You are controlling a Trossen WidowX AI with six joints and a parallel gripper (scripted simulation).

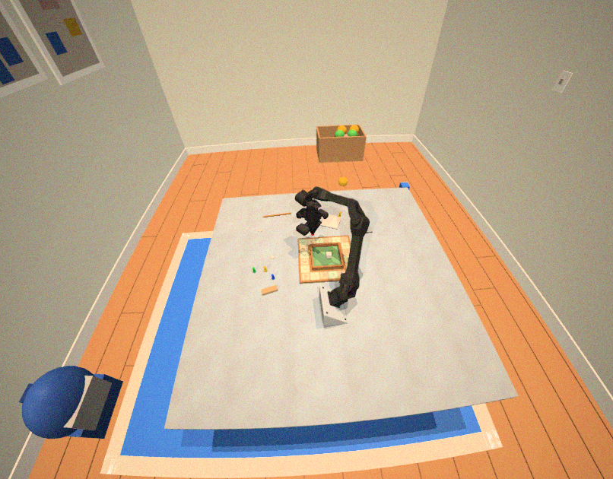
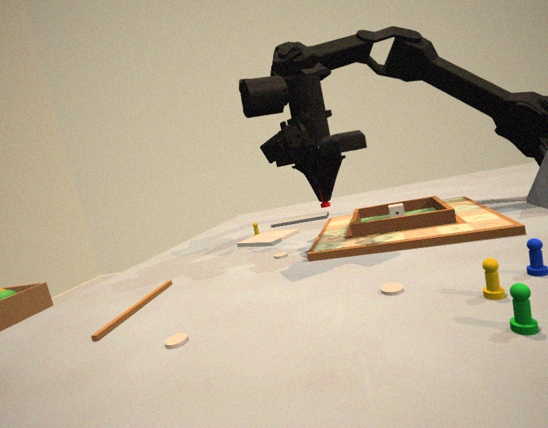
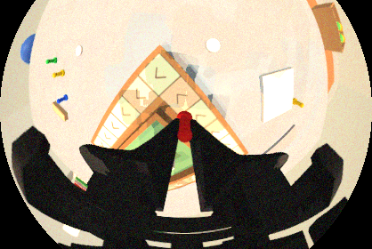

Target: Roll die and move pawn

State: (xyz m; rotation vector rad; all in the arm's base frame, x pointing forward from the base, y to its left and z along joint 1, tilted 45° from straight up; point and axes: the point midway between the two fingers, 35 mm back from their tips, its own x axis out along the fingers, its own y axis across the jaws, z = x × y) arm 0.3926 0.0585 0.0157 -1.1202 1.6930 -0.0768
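Top view: the board (image 1: 303, 258) lay mid-table, well clear of every edge of the grey table top (image 1: 399, 334). The arm's pedestal (image 1: 328, 314) stood just beside the board's near edge. The arm (image 1: 354, 247) arched over the board's right side, with the gripper (image 1: 312, 233) at the far edge. The white die (image 1: 328, 253) sat inside the dice tray (image 1: 311, 258). Spare pawns lay to the left, well apart from the board.

Exterior view: the gripper (image 2: 325, 198) hung above the board's (image 2: 495, 227) far corner, apart from the surface, fingers pinched on the red pawn (image 2: 325, 203). The pawn's base was lifted off the squares. The die (image 2: 396, 210) rested in the tray (image 2: 403, 223). Open table lay between the board and the blue pawn (image 2: 536, 257), yellow pawn (image 2: 491, 278) and green pawn (image 2: 522, 309). A wooden stick (image 2: 131, 310) lay well to the left.

Wrist view: the two fingers were nearly together, clamped on the red pawn (image 3: 185, 126), above the corner arrow squares of the board (image 3: 154, 74). The die was not visible here.
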